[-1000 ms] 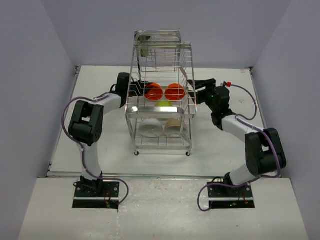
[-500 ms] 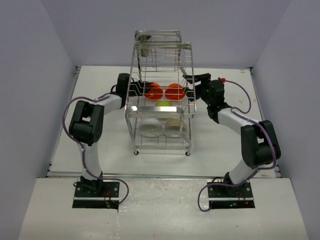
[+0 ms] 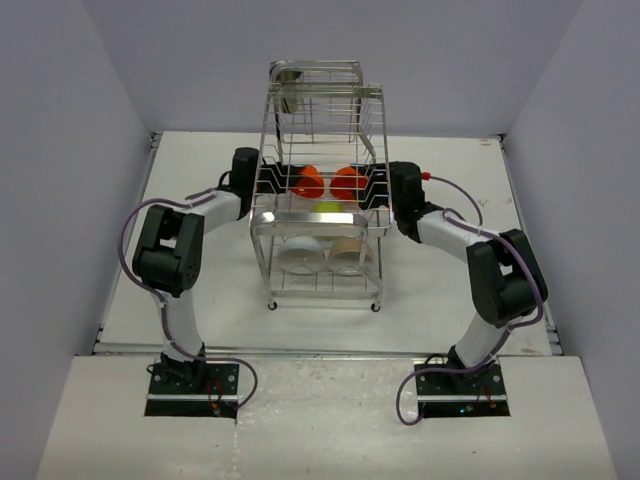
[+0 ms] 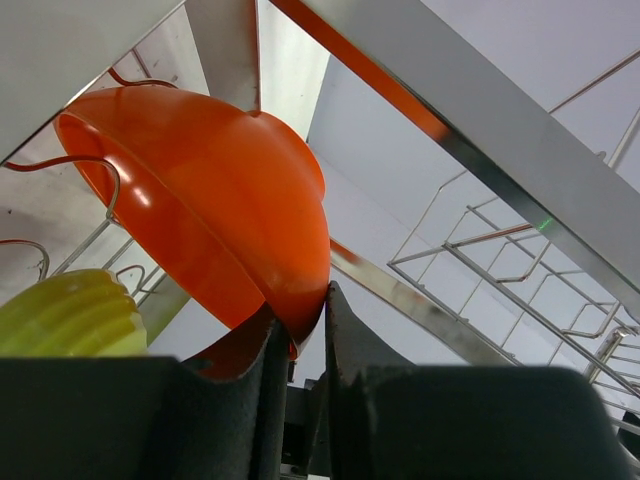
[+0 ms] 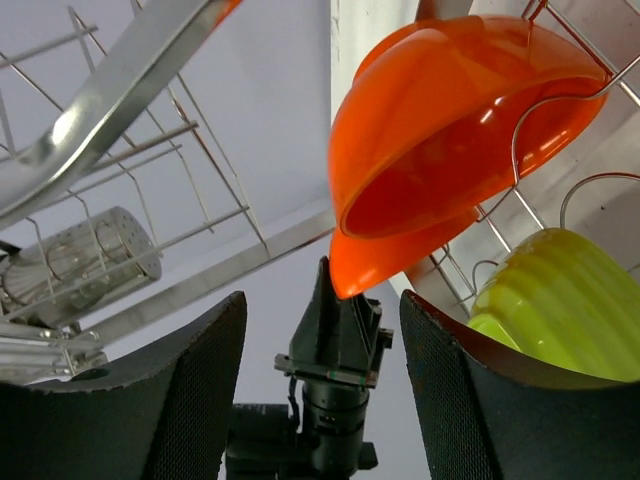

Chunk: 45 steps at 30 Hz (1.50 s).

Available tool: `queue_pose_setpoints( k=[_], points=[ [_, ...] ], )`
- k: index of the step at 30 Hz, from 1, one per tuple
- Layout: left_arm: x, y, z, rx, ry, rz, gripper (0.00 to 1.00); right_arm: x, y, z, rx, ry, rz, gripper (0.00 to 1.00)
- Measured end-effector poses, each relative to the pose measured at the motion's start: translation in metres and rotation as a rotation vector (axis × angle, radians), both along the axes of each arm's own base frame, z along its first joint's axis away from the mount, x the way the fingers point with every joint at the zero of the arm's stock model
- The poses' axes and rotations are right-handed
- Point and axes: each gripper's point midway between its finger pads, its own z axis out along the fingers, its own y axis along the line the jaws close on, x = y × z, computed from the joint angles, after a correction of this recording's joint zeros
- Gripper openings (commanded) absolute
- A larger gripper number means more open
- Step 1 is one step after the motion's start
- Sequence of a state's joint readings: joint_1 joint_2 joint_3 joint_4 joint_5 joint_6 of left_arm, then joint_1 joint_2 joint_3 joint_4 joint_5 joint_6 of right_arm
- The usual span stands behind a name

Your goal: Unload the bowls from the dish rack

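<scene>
The left claw [image 4: 300, 308] was clenched on the rim of one orange bowl [image 4: 210, 190] in the middle tier of the dish rack [image 3: 318, 227]. The right claw [image 5: 322, 300] gaped, released, before the other orange bowl [image 5: 450, 120], with the lime-green bowl [image 5: 560, 300] just beside it.

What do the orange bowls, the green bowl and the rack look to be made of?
Orange bowls: probably plastic, smooth and glossy, with soft highlights and a thin rim. Green bowl: ribbed, slightly shiny; plastic or glazed ceramic, hard to tell. Rack: metal wire and strips, chrome-bright, mirroring the orange.
</scene>
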<state>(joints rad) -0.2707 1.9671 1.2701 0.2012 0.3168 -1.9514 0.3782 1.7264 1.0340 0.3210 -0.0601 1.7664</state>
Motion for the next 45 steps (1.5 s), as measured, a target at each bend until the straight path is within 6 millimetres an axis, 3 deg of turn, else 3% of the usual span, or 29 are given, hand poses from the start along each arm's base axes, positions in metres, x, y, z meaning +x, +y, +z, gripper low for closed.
queue_pose_setpoints(
  k=[8, 12, 18, 25, 30, 34, 37, 45],
  points=[
    [-0.004, 0.004, -0.001, 0.006, -0.015, 0.001, 0.0, 0.012, -0.009, -0.003, -0.01, 0.031, -0.1, 0.55],
    [-0.005, 0.009, -0.001, 0.009, -0.03, 0.003, 0.0, 0.021, -0.01, -0.017, -0.019, 0.06, -0.127, 0.5],
    [-0.006, 0.013, 0.0, 0.011, -0.05, -0.001, 0.0, 0.029, -0.01, -0.032, -0.025, 0.093, -0.151, 0.5],
    [-0.002, 0.014, 0.003, -0.001, -0.085, -0.014, 0.0, 0.048, -0.004, -0.035, -0.02, 0.082, -0.159, 0.49],
    [0.005, 0.013, 0.005, -0.025, -0.13, -0.039, 0.0, 0.054, -0.001, -0.048, -0.012, 0.095, -0.161, 0.36],
    [0.01, 0.012, 0.006, -0.041, -0.158, -0.054, 0.0, 0.057, 0.007, -0.036, 0.048, 0.07, -0.14, 0.1],
    [0.012, 0.011, 0.006, -0.048, -0.175, -0.061, 0.0, 0.058, 0.017, -0.029, 0.083, 0.042, -0.119, 0.0],
    [0.011, 0.01, 0.006, -0.053, -0.204, -0.076, 0.0, 0.058, 0.015, -0.029, 0.104, -0.018, -0.116, 0.0]
  ],
)
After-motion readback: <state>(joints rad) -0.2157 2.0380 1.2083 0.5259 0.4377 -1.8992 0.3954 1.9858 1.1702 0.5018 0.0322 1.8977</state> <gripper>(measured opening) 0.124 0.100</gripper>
